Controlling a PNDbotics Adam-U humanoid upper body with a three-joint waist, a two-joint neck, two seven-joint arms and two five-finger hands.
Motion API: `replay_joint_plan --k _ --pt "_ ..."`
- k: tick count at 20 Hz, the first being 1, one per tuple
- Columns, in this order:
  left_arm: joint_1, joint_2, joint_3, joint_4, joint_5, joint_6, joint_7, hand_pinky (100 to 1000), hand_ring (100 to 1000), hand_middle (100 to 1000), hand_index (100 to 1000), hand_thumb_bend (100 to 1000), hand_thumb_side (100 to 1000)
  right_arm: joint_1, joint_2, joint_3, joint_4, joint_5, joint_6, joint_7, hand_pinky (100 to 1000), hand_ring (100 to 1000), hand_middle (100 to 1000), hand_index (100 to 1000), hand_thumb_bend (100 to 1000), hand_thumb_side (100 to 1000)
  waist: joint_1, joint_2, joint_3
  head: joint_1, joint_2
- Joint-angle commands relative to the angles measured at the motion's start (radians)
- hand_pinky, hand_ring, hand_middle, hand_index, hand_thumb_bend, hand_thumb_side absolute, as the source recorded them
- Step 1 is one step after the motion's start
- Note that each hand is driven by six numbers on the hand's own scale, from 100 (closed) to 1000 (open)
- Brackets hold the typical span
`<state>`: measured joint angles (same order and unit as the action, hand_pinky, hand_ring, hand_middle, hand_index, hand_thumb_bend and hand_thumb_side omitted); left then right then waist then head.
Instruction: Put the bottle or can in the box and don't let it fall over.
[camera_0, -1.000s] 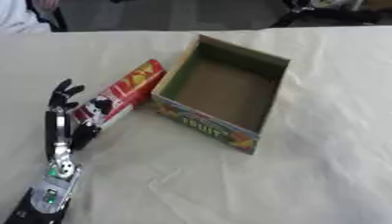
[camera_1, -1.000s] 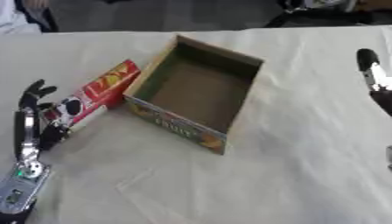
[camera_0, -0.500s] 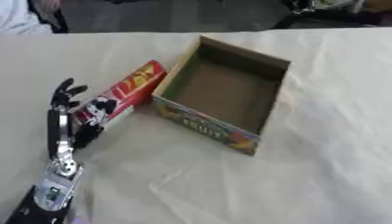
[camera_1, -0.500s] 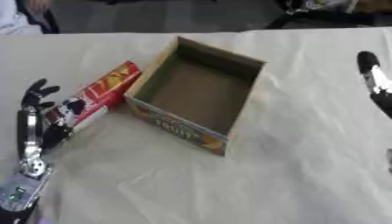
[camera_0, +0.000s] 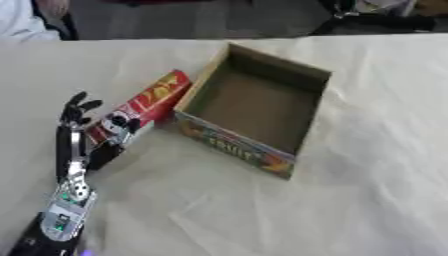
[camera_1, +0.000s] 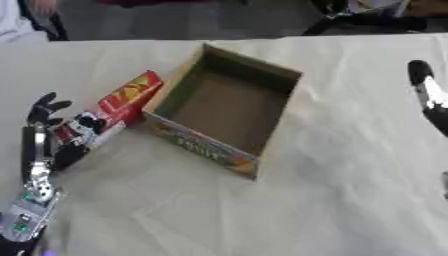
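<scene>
A red can (camera_0: 147, 101) with a white and black end lies on its side on the cloth, its far end against the left wall of the open cardboard box (camera_0: 234, 143). The box has a printed fruit label on its front wall and nothing inside. My left hand (camera_0: 73, 134) rests on the cloth at the can's near end, fingers bent and their tips pointing right, with the thumb side against the can's cap. It does not hold the can. In the right eye view my right hand (camera_1: 426, 93) shows at the right edge, fingers up and straight.
A cream cloth (camera_0: 289, 215) covers the table and lies wrinkled in front of the box. The table's far edge (camera_0: 157, 40) runs along the top, with dark floor and dark gear (camera_0: 367, 15) beyond it.
</scene>
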<state>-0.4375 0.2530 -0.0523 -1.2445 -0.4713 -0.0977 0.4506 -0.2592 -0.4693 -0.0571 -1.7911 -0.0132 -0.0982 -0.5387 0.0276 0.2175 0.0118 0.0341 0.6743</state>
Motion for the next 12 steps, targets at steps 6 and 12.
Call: replay_joint_plan --k 6,12 --pt "0.009 0.01 -0.003 -0.017 -0.045 0.074 -0.065 640 1000 878 721 723 505 -0.009 -0.013 -0.005 -0.03 -0.003 -0.002 -0.006 791 826 710 823 623 337 -0.005 -0.013 -0.002 0.003 -0.012" --pt "0.007 0.015 -0.007 -0.031 -0.087 0.101 -0.135 576 1000 854 700 722 414 -0.009 -0.015 -0.005 -0.03 -0.006 -0.003 -0.011 790 823 707 821 619 335 -0.003 -0.016 -0.003 0.002 -0.012"
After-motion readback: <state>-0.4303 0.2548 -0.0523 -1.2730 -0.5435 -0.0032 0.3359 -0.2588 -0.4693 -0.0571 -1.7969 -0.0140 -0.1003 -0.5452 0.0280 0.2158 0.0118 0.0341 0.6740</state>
